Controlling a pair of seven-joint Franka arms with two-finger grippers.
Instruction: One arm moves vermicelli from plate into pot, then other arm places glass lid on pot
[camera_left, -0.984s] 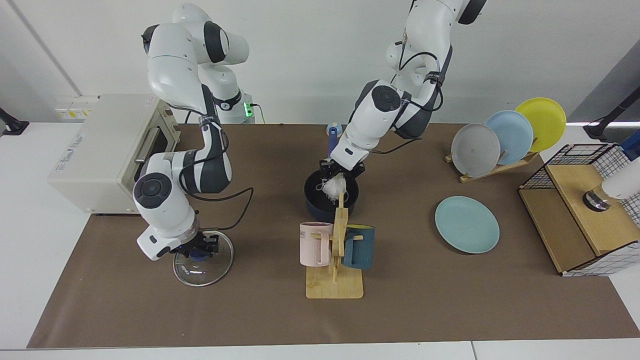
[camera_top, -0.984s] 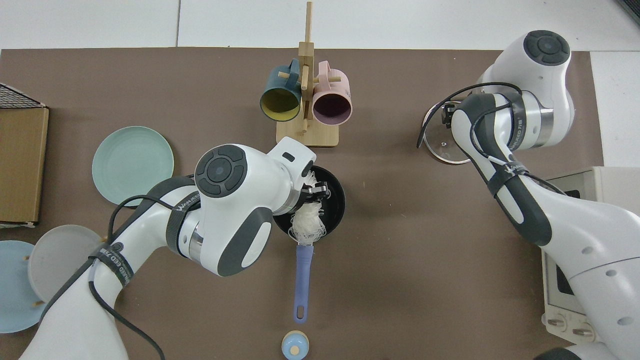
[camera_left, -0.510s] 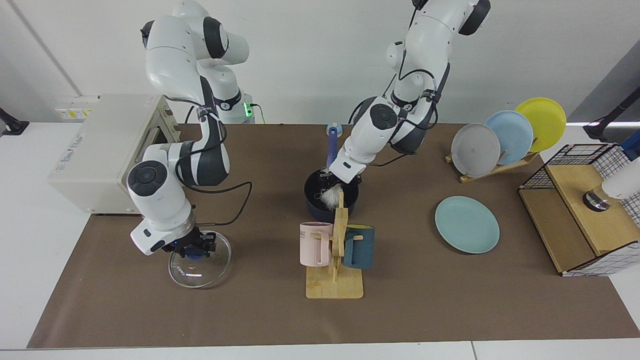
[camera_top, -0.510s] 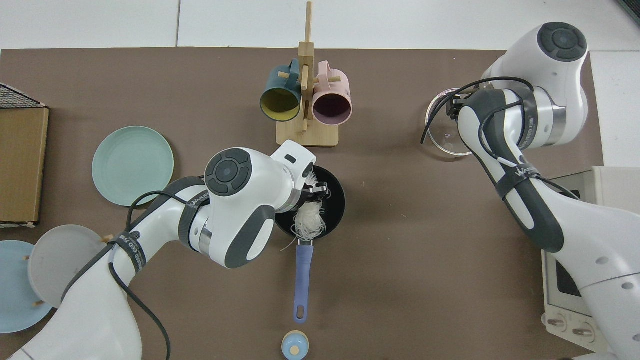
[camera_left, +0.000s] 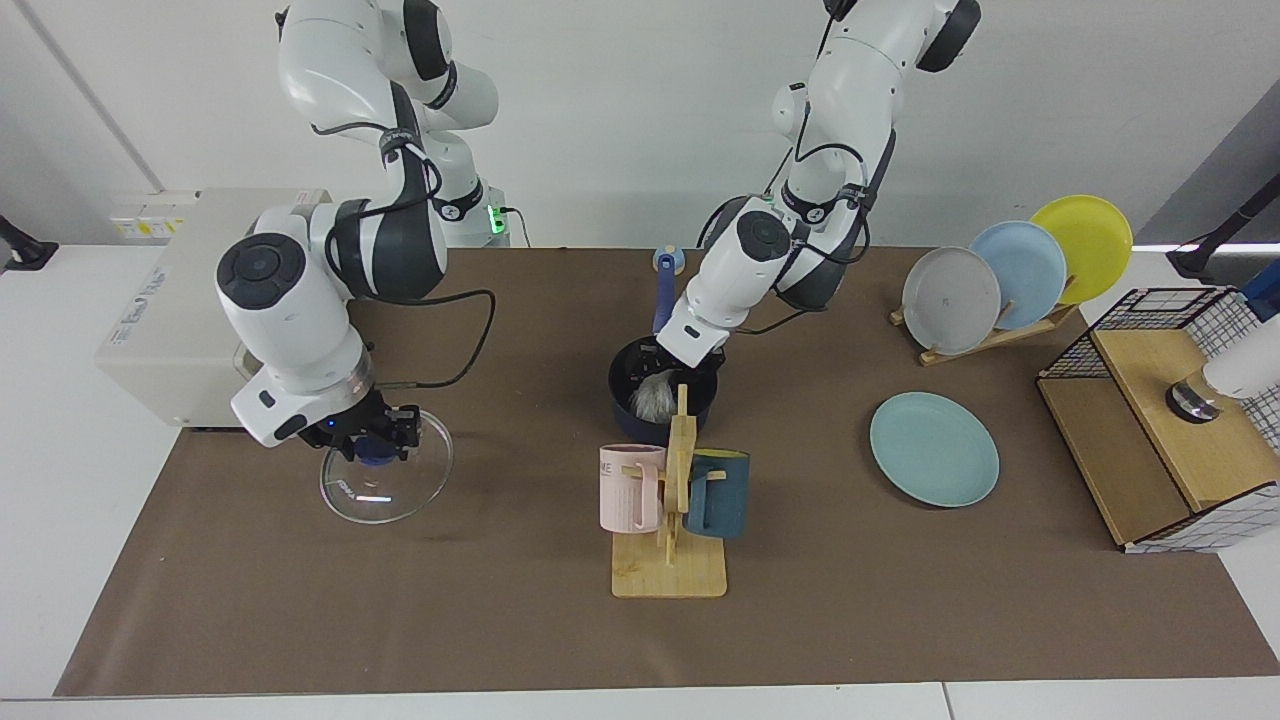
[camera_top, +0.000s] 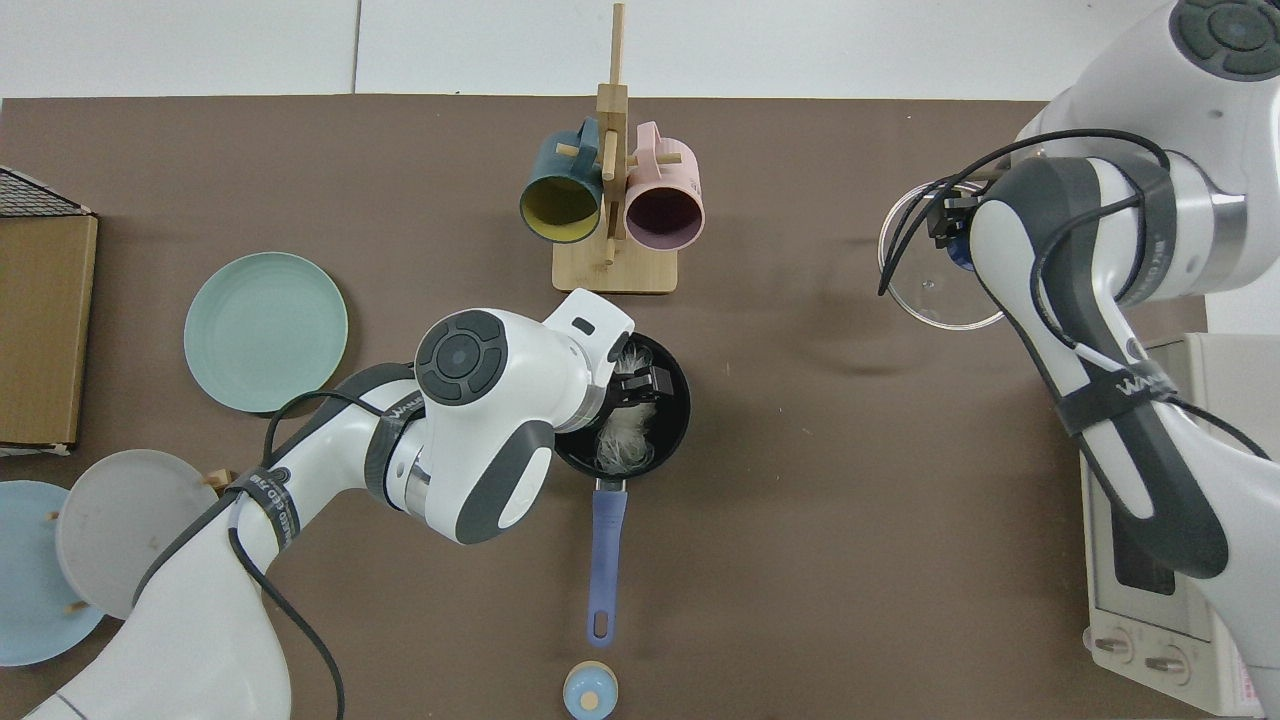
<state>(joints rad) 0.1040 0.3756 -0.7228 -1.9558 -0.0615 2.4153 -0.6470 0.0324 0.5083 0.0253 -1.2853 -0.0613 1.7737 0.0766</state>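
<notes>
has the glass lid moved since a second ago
Yes. The glass lid, held by the right gripper, has risen and shifted toward the toaster oven, away from the mug rack.

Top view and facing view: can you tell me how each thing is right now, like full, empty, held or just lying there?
vermicelli: inside the pot.
pot: uncovered on the table, handle sticking out.
plate: flat, empty.
glass lid: held by its knob, lifted off the table.
right gripper: shut on the lid's knob.
left gripper: down in the pot, above the vermicelli.
two mugs: hanging on the rack.
</notes>
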